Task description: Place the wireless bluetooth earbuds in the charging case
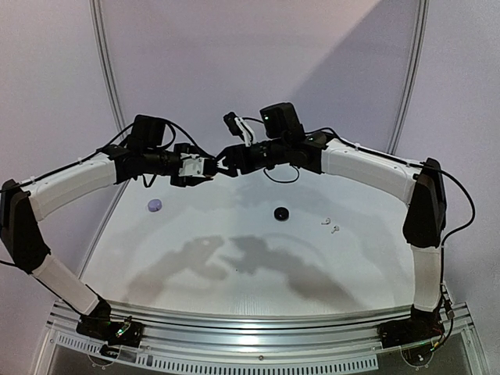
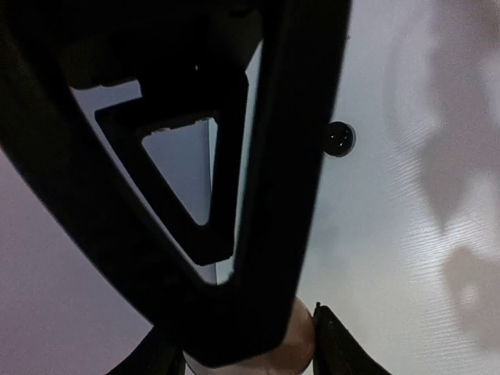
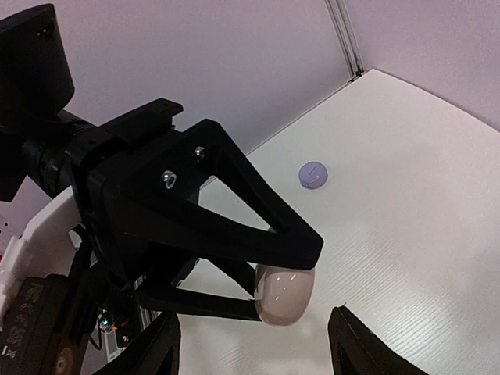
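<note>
My left gripper [image 1: 211,167] is shut on a pale rounded charging case [image 3: 283,294] and holds it in mid-air above the table's far middle. The case also shows in the left wrist view [image 2: 295,344], partly hidden by a right finger. My right gripper [image 1: 226,155] faces it tip to tip; its jaws stand wide open on either side of the case, apart from it. Two tiny white earbuds [image 1: 330,225] lie on the table at the right, under the right arm.
A round lavender case [image 1: 155,205] lies on the table at the left; it also shows in the right wrist view [image 3: 313,174]. A round black case [image 1: 280,212] lies near the middle, and shows in the left wrist view [image 2: 339,138]. Walls stand behind.
</note>
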Motion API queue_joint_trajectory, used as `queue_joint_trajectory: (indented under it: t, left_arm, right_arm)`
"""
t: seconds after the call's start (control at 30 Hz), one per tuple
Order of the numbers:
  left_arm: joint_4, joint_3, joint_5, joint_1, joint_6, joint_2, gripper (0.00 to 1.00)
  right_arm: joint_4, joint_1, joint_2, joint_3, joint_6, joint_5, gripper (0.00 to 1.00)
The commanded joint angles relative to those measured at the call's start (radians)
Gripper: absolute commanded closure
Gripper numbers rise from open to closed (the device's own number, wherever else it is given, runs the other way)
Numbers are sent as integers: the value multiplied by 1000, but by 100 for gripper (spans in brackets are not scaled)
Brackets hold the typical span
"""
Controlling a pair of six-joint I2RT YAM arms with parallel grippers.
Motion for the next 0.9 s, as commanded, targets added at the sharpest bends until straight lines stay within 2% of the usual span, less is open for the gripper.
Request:
queue_joint_trajectory:
  t: [0.0, 0.1, 0.33, 0.53, 0.73, 0.87]
  left_arm:
    - [44, -26, 18, -13, 6, -36, 70]
    - [46, -37, 23, -16, 11, -45, 70]
    - [60, -51, 16, -18, 10, -56, 70]
    - [79, -60, 10, -18, -9, -59, 70]
    - [96, -63, 11, -18, -33, -59, 71]
    - [105, -64, 11, -18, -44, -59, 71]
  right_arm:
    - [66, -4, 51, 39, 64, 1, 35]
    - [106, -2, 67, 56, 81, -20, 39]
    - [67, 3, 108, 93, 75, -51, 57]
    - [36, 3, 105, 94, 64, -71, 58]
    - [18, 9, 111, 98, 58, -87, 71]
    - [9, 9, 114, 100, 49, -83, 71]
